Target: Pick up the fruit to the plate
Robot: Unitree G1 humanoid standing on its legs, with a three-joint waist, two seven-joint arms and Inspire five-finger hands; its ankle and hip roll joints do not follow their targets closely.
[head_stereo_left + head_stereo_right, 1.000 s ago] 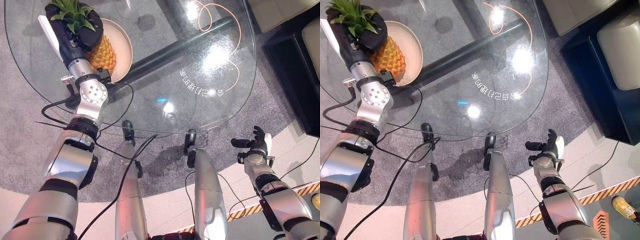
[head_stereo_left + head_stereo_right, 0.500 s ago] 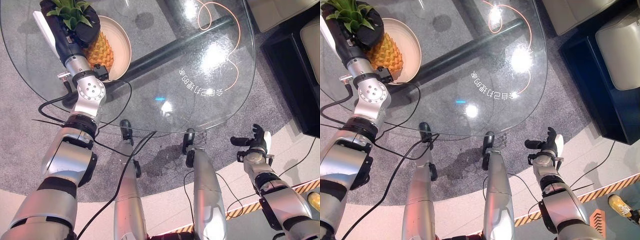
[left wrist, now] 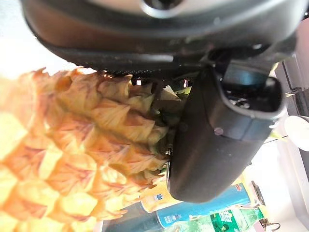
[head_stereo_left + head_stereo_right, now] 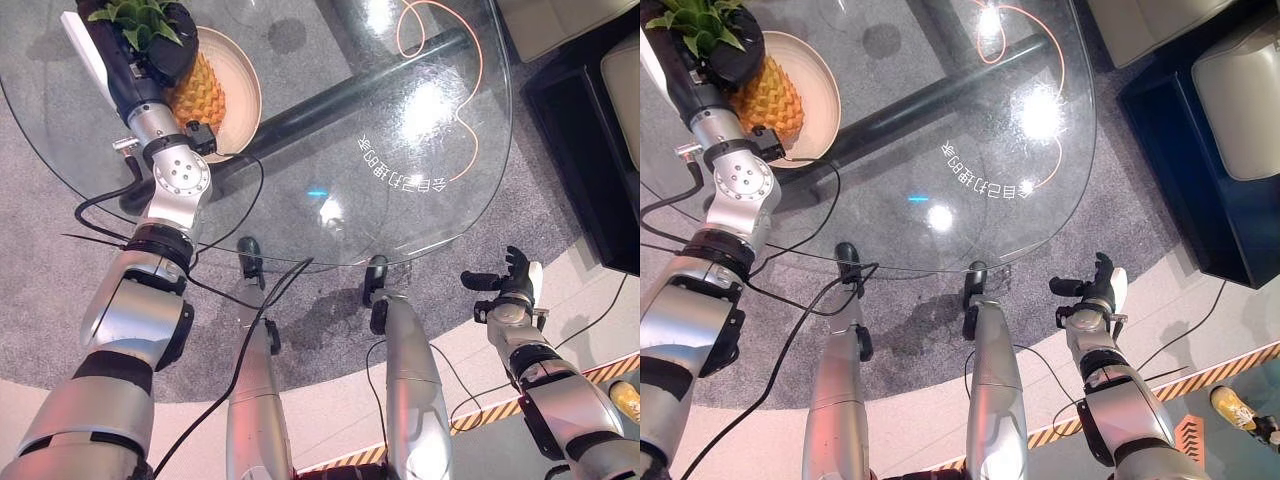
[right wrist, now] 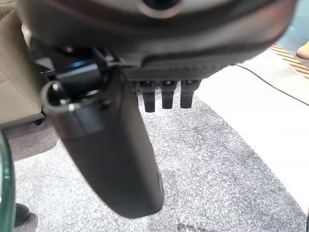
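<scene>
A pineapple (image 4: pixel 198 92) with a green crown lies on a pale round plate (image 4: pixel 243 88) at the far left of the round glass table (image 4: pixel 330 150). My left hand (image 4: pixel 150 50) is curled round the pineapple near its crown; its wrist view shows the thumb (image 3: pixel 212 140) pressed against the scaly orange skin (image 3: pixel 72 159). My right hand (image 4: pixel 505 285) hangs below the table's near edge at the lower right, over the floor, fingers relaxed and holding nothing; its thumb (image 5: pixel 111 150) shows over grey carpet.
A dark table base bar (image 4: pixel 350 95) runs under the glass. An orange ring (image 4: pixel 440 60) marks the tabletop at the far right. A dark low cabinet (image 4: pixel 590 130) stands to the right. Grey carpet (image 4: pixel 60 260) surrounds the table.
The whole picture has shifted slightly, so the camera moved. My left hand stays on the pineapple at the plate. The right hand has not moved.
</scene>
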